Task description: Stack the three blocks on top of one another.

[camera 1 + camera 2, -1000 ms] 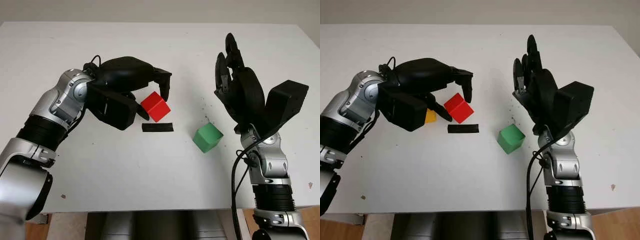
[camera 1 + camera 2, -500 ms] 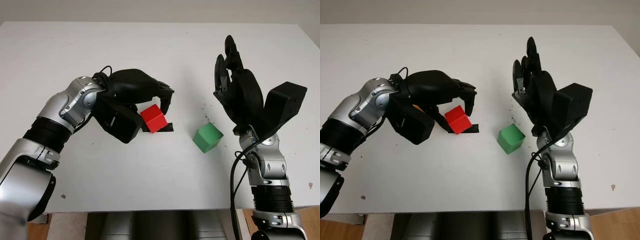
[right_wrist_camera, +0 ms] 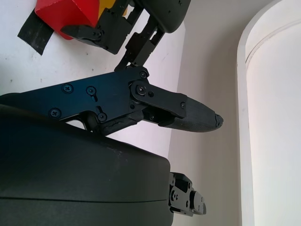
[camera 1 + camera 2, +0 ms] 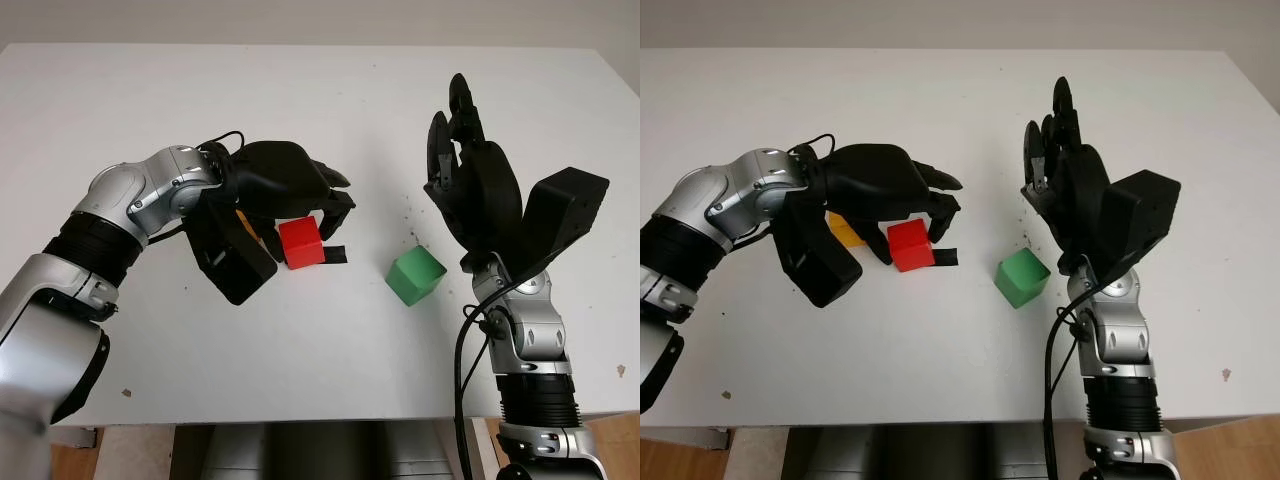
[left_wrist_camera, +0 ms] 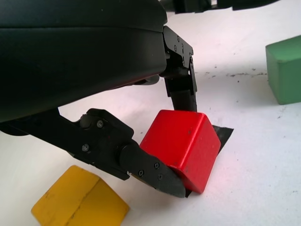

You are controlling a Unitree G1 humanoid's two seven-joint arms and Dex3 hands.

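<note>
Gripping the red block point(image 4: 300, 242), left hand point(image 4: 285, 190) sets it on the black tape strip point(image 4: 335, 255); yellow block point(image 5: 79, 201) just beside, green block point(image 4: 416, 276) nearer the open right hand point(image 4: 472, 190).

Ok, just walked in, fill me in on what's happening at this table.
The left robot hand is closed around the red block, which sits on a strip of black tape on the white table. A yellow block lies just beside it, under the hand. The green block stands alone to the right, untouched. The right robot hand is open, raised above the table near the green block. Nothing is stacked yet.
</note>
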